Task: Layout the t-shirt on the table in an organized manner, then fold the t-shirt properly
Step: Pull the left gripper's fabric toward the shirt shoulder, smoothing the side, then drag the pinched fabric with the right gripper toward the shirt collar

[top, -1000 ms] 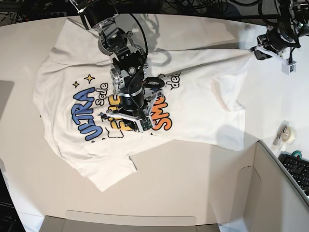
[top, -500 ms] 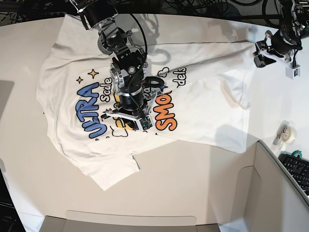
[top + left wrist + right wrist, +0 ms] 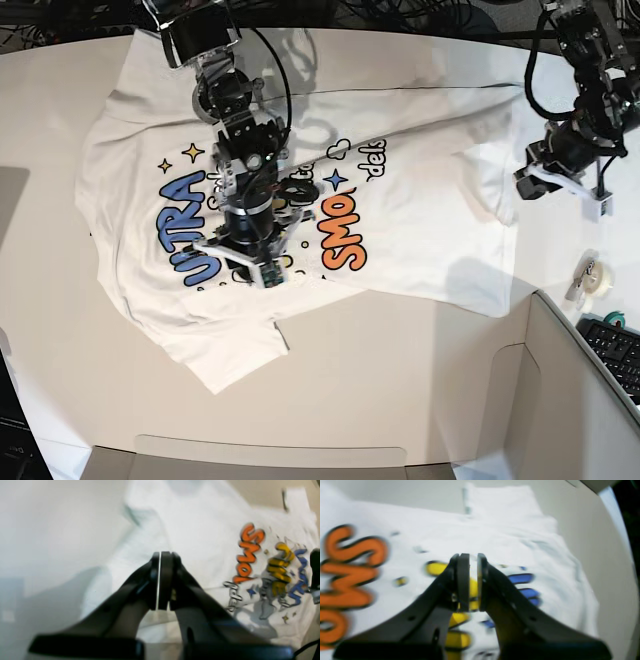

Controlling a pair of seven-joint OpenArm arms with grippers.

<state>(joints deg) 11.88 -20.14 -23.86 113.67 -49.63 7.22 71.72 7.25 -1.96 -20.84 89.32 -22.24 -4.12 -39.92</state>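
The white t-shirt point(image 3: 420, 220) lies spread on the white table point(image 3: 400, 380) with its print up, bubble letters in the middle and one sleeve towards the front left. My right gripper point(image 3: 245, 262) hovers over the print. In the right wrist view its jaws point(image 3: 472, 555) stand a narrow gap apart over the t-shirt point(image 3: 495, 530), with yellow letters showing through and nothing between them. My left gripper point(image 3: 524, 185) is at the shirt's right edge. In the left wrist view it point(image 3: 161, 555) is shut and empty above the t-shirt point(image 3: 200, 530).
A tape roll point(image 3: 592, 275) lies on the table at the right. Beyond it, a grey box-like panel point(image 3: 570, 400) and a keyboard point(image 3: 615, 350) fill the front right corner. Dark cables run along the back edge. A low grey tray edge point(image 3: 270, 455) sits at the front.
My left gripper let go of the shirt's right edge, opened, shut again, and moved towards the front. The shirt shifted slightly right. My right arm swung left over the print.
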